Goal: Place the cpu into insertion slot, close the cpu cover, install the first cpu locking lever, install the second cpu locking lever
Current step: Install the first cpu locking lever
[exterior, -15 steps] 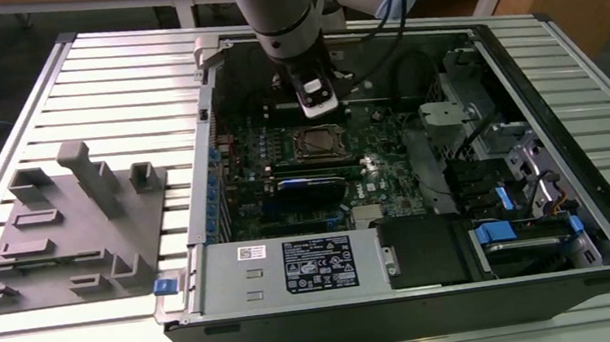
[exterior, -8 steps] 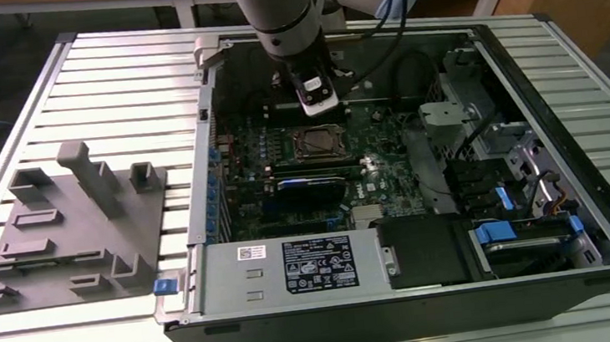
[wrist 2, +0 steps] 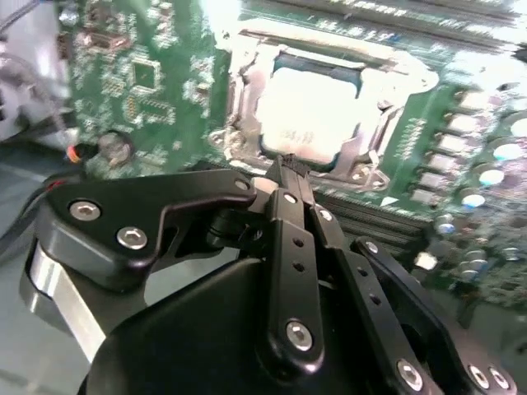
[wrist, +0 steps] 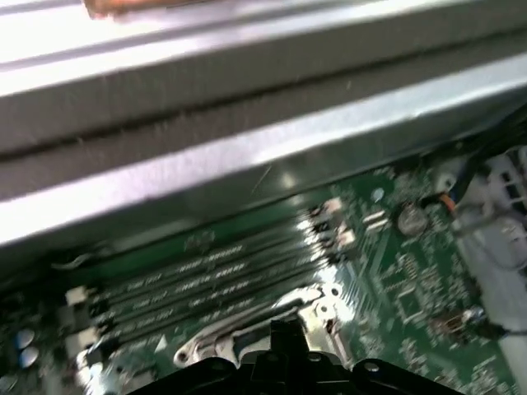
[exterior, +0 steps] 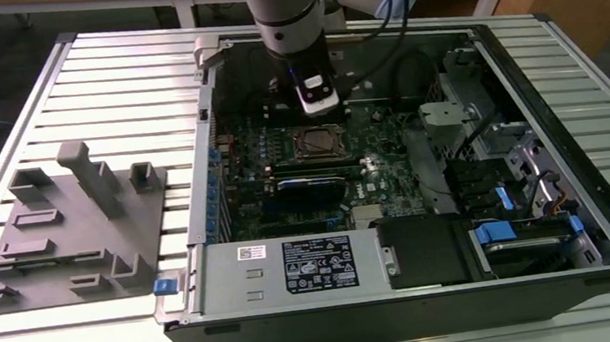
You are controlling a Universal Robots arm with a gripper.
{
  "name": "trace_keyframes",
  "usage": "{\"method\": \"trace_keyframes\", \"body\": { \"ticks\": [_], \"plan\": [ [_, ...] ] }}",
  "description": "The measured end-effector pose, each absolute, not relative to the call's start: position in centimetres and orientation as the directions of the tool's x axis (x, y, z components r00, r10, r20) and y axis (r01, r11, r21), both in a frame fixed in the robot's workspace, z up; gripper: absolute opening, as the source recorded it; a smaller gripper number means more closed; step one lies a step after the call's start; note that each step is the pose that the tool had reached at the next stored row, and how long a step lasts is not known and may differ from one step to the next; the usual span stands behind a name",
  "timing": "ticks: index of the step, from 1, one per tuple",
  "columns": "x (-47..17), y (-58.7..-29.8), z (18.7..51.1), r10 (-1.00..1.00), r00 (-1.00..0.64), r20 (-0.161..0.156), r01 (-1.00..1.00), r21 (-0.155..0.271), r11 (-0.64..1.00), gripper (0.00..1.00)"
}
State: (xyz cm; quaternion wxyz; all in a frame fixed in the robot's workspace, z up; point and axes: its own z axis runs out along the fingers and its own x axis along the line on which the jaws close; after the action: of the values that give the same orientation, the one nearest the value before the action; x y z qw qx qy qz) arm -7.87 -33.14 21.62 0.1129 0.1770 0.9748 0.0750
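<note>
End effector (wrist 2: pixel 287 167) fingers closed, empty, tips just above cpu cover (wrist 2: pixel 247 99) edge

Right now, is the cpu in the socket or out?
In: the chip lies flat inside the socket, with the silver cover frame around it.

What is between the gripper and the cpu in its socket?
Nothing: in the second wrist view the shut gripper hangs just off the cpu, seated under the cpu cover, with no object between them.

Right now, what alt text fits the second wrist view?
A black gripper, fingers together, points at a silvery cpu seated in its socket beneath a silver metal cover frame on a green motherboard.
</note>
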Motion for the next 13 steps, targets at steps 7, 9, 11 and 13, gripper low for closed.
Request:
{"method": "trace_keyframes", "body": {
  "ticks": [7,9,11,13],
  "plan": [
    [-7.47,-33.14,21.62,0.359,-0.922,-0.144,0.337,0.155,0.929,0.11],
    [-7.46,-33.13,21.60,0.359,-0.923,-0.140,0.338,0.153,0.929,0.11],
    [-7.42,-33.13,21.56,0.359,-0.927,-0.108,0.343,0.142,0.929,0.11],
    [-7.40,-33.13,21.54,0.359,-0.930,-0.082,0.347,0.132,0.929,0.11]
  ]
}}
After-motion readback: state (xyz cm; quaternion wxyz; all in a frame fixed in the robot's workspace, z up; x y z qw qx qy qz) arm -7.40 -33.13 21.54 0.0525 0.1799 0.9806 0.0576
